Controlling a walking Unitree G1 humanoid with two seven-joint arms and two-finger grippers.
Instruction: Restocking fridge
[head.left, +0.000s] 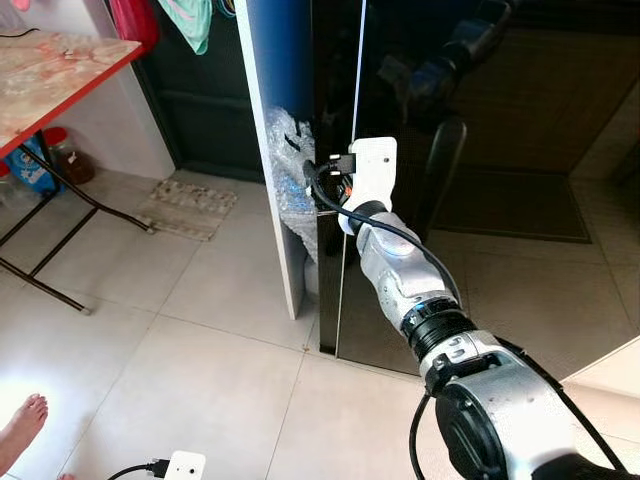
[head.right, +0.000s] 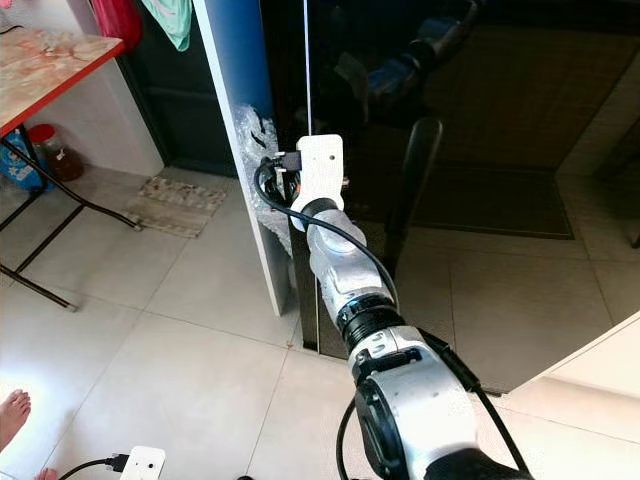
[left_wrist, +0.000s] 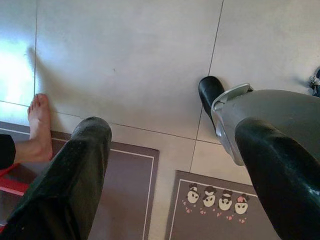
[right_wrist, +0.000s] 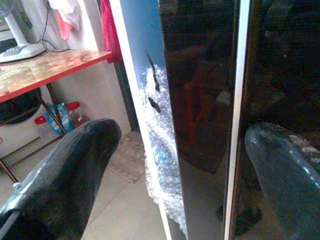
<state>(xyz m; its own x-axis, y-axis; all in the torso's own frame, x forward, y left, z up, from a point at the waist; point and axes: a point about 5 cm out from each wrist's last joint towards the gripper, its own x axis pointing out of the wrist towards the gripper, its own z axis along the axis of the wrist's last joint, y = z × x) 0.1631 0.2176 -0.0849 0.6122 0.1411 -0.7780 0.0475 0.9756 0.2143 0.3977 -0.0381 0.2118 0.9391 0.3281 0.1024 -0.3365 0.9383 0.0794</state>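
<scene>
The right arm reaches out toward the fridge (head.left: 420, 150), a tall unit with glossy black doors that are both closed, so nothing of its inside can be seen. The right pincer (right_wrist: 175, 165) sits right at the left edge of the fridge, its two black fingers (right_wrist: 75, 170) spread wide apart with nothing between them, one finger on the side-panel side and the other in front of the dark door. Whether a finger touches the door cannot be told. A patch of bubble wrap (head.left: 290, 170) clings to the fridge's front left corner, against the blue and white side panel (head.left: 270, 120).

Down low, the left pincer (left_wrist: 175, 165) hangs over the tiled floor (left_wrist: 125, 60), fingers released and parted, holding nothing. Beneath it lie two mats, one with small cartoon faces (left_wrist: 215, 197). A person's bare foot (left_wrist: 39, 125) rests on the floor beside the mats.

Off to the robot's left stands a folding table (head.left: 50, 70) with a marbled top and red rim. Under it sit a red-lidded jar (head.left: 68, 155) with brownish contents and a blue packet (head.left: 30, 165). A rag mat (head.left: 185, 205) lies by the dark doorway.
</scene>
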